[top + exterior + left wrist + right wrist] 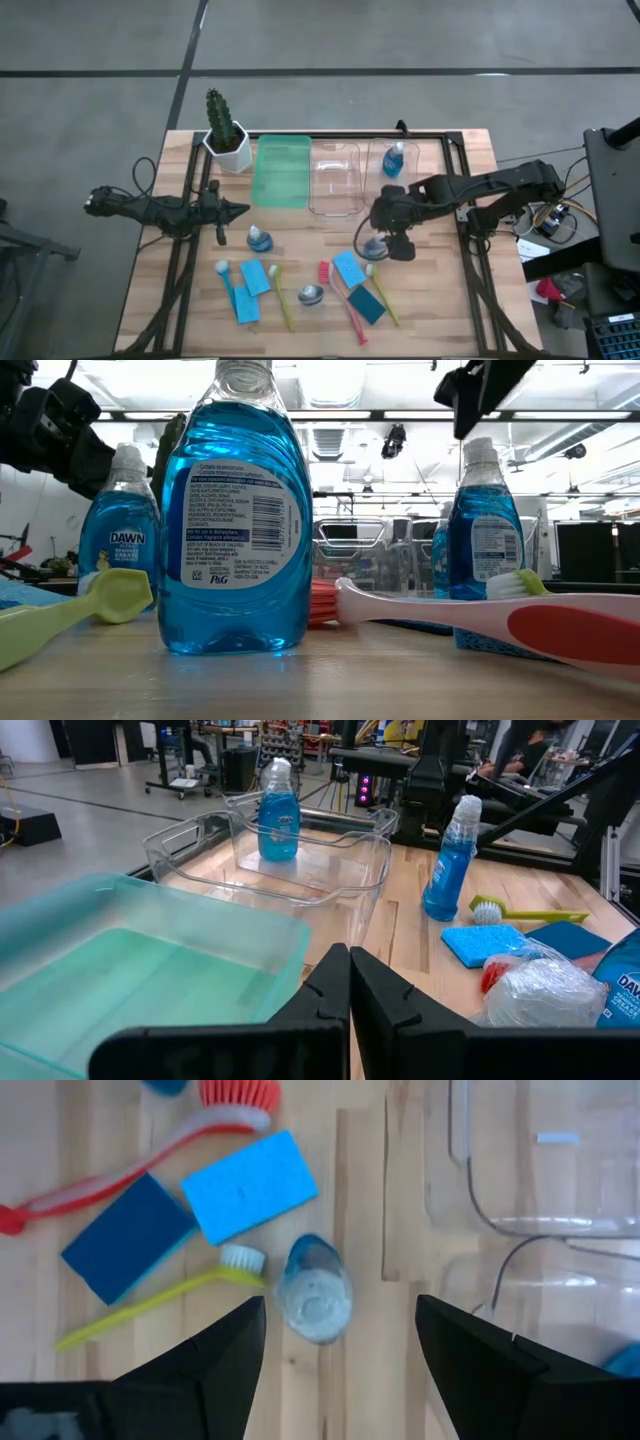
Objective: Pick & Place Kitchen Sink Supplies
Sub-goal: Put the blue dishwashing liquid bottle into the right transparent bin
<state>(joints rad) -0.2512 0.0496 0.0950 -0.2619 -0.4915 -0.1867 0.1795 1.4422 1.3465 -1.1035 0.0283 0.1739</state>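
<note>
Several blue-liquid bottles stand upright on the table: one (372,247) right below my right gripper (381,232), one (258,237) near my left gripper (236,210), and one (311,294) toward the near edge. Another bottle (395,160) stands in a clear bin. Blue sponges (254,277) (347,268), a darker sponge (367,305), and pink (345,300) and yellow-green (283,295) brushes lie flat. In its wrist view my right gripper (340,1312) is open, pointing steeply down over the bottle's cap (313,1288) and clear of it. My left gripper (350,982) is shut and holds nothing.
A green bin (281,172) and a clear bin (335,178) stand side by side at the far edge, with a cactus (226,132) in a white pot to their left. A sponge (250,1185) and a yellow-green brush (160,1305) lie close beside the bottle under my right gripper.
</note>
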